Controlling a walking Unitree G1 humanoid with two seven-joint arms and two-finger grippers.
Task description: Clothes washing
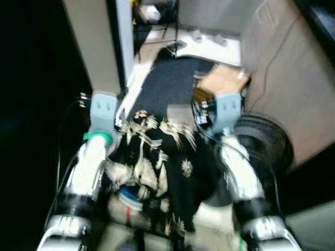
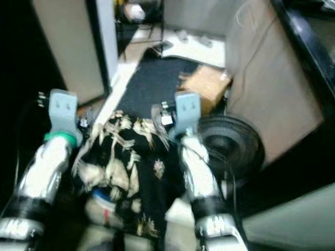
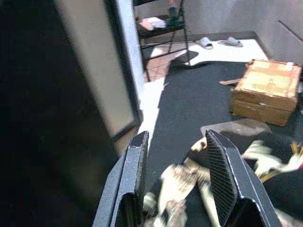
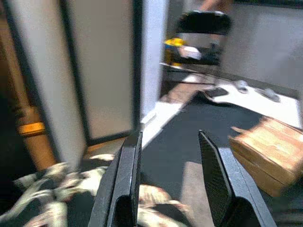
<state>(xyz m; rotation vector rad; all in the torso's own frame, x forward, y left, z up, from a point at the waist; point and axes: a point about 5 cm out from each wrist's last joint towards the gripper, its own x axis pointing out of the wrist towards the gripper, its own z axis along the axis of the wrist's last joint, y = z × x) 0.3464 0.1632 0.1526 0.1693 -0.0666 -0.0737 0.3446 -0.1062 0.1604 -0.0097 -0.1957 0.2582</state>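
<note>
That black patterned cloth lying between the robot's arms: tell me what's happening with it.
A black garment with pale floral print lies between the robot's forearms in front of its body. The left gripper and right gripper both have their fingers apart, so the cloth rests between the arms rather than being pinched. Ahead lie a dark floor mat, a cardboard box and a fan.
</note>
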